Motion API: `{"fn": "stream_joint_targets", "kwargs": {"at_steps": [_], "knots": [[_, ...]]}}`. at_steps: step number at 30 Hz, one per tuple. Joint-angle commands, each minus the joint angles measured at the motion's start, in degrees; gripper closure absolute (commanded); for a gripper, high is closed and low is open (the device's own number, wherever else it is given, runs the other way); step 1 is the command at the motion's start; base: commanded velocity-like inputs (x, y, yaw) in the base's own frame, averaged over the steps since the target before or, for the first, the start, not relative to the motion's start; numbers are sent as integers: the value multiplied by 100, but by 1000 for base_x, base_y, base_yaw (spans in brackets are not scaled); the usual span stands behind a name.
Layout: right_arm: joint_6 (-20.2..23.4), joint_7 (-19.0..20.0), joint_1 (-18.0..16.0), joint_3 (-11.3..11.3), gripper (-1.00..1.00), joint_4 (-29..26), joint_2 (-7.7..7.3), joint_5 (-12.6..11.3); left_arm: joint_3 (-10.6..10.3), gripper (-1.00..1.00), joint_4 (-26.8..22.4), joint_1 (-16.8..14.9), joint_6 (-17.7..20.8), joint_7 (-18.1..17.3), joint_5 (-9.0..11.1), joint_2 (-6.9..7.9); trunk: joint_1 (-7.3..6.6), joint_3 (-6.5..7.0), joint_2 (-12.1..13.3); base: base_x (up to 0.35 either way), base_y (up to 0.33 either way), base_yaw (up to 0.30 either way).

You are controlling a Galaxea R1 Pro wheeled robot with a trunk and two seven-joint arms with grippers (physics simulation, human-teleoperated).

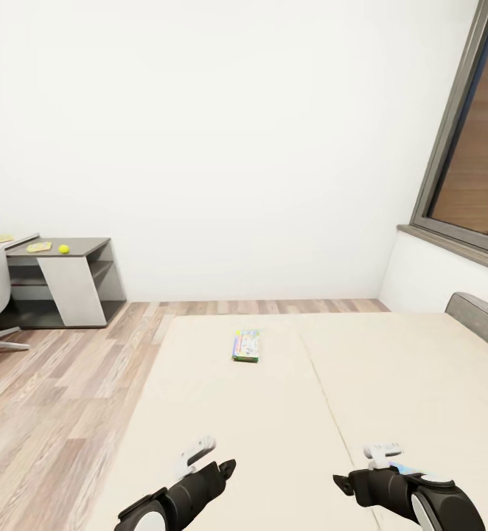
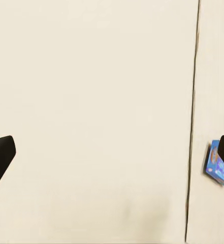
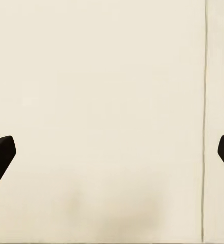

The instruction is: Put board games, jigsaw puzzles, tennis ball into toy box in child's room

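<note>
My left arm (image 1: pixel 181 498) wears a glossy black casing with a white end cap and white bracket on top; my right arm (image 1: pixel 413 495) matches it, with pointed black fingertips (image 3: pixel 0 157).

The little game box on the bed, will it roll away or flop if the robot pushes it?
Probably neither. The game box lies flat on the beige bed and looks boxy with straight edges, so it should slide rather than roll. It seems stiff, not floppy. The soft cover may drag on it. It looks small, so likely light.
</note>
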Motion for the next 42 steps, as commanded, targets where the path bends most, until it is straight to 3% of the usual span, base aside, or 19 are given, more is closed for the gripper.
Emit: {"fn": "stream_joint_targets", "kwargs": {"at_steps": [1,42], "knots": [[26,15,-4,-4,-100,-3,-1,-6,-1,-100,-9,-3,6,58,60,-2,0,-6,-3,0,-266,0],[26,15,-4,-4,-100,-3,-2,-6,-2,-100,-9,3,4,88,52,-7,0,-6,-3,0,-81,0]]}}
